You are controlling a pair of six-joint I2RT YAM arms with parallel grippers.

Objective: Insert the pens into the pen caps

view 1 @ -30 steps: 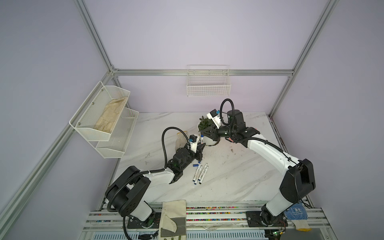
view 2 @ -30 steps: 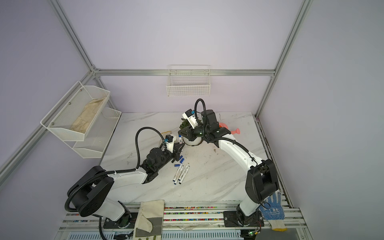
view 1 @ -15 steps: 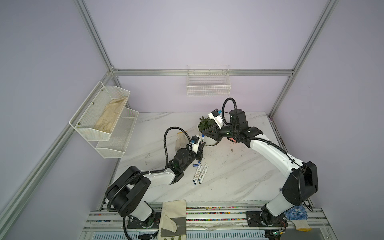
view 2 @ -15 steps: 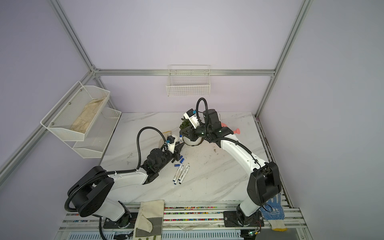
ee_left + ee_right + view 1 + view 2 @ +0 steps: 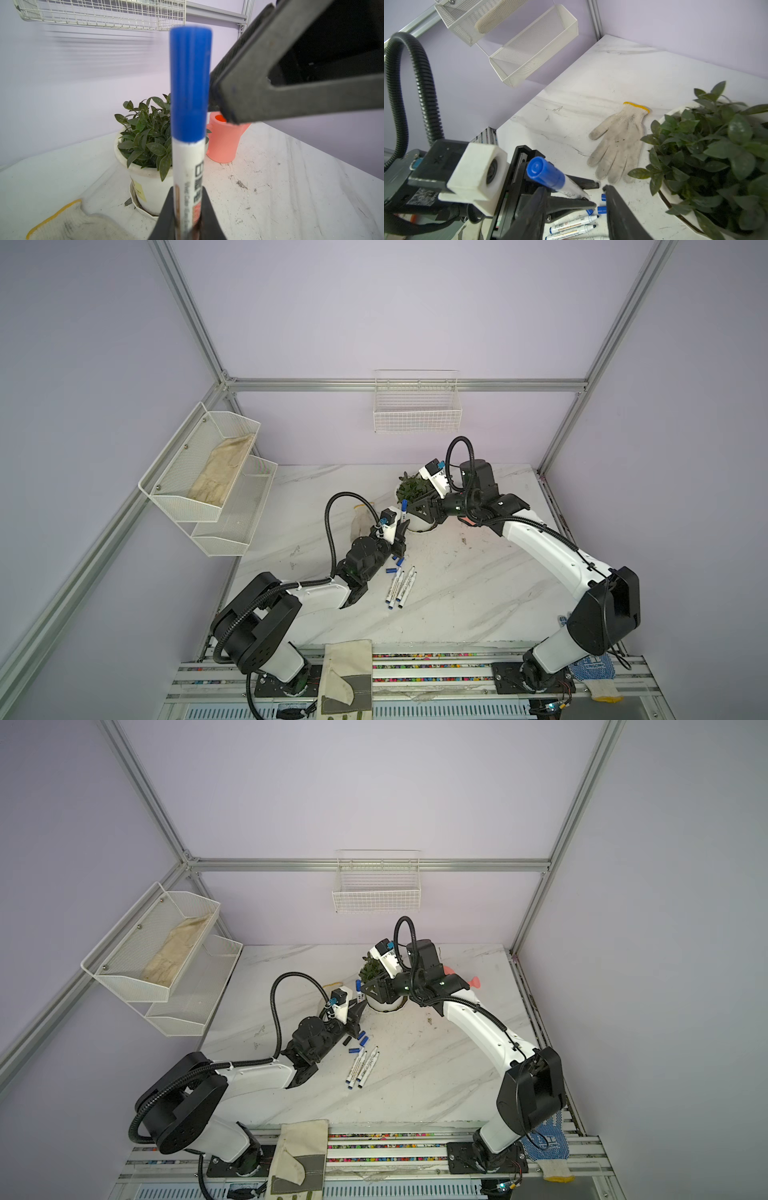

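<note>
Okay, left claw (image 5: 400, 531) clamped on one pen (image 5: 188, 166), held upright above the desk (image 5: 478, 593) centre, blue cap (image 5: 190, 83) seated on its top. Three loose pens (image 5: 400, 585) lie flat nearer the desk's front edge, with loose caps (image 5: 354, 1051) just behind them. Right claw (image 5: 573, 188) has jaws apart, one finger just beside the cap; contact unclear. Potted plant (image 5: 411, 489) sits toward the back edge.

Blue-capped pen (image 5: 358, 991) raised beside the plant pot (image 5: 384, 1004).
The left gripper (image 5: 356, 1011) held it upright, and the right gripper (image 5: 365, 992) sat just beside its capped end. More pens (image 5: 362, 1067) lay side by side on the marble table (image 5: 436, 1073), with loose blue caps (image 5: 363, 1038) and a black cap (image 5: 347, 1041) near their upper ends.
</note>
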